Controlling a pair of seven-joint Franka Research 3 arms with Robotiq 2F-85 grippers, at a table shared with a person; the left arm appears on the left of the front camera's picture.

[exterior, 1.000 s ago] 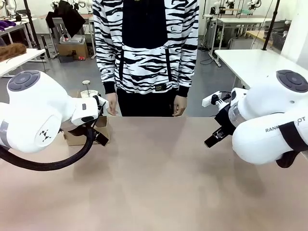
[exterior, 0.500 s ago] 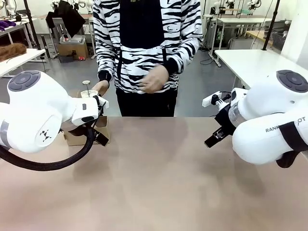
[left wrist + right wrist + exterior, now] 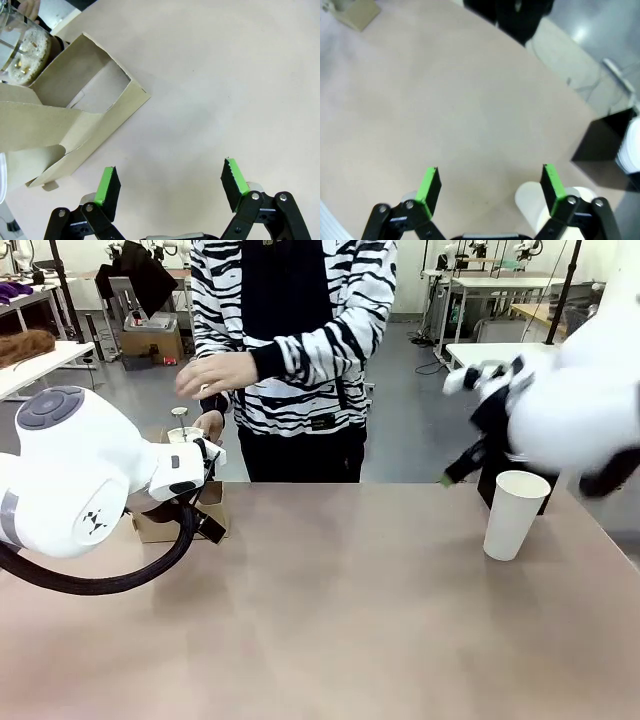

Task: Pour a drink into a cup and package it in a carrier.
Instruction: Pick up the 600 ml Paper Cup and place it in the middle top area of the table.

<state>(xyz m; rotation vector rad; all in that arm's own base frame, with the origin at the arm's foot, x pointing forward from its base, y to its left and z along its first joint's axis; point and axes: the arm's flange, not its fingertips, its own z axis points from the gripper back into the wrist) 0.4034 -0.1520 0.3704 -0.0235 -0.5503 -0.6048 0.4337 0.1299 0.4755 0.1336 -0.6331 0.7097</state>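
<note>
We are holding our right hand wide open, with nothing in it. The cup is standing straight up near the far right corner of the counter, with its open top facing up. It is sitting just under our right hand, a little off to one finger's side and not between the fingers. A black box is standing just behind it.

Our left hand is wide open and empty too. It is hanging near the far left corner, just beside the brown carrier. The glass jug with the drink is standing behind the carrier, and the person's hand is reaching near it.

We are thinking the right hand is nearer for the cup, and the left one for the jug. The counter is flat and bare in the middle, so there is lots of room.
</note>
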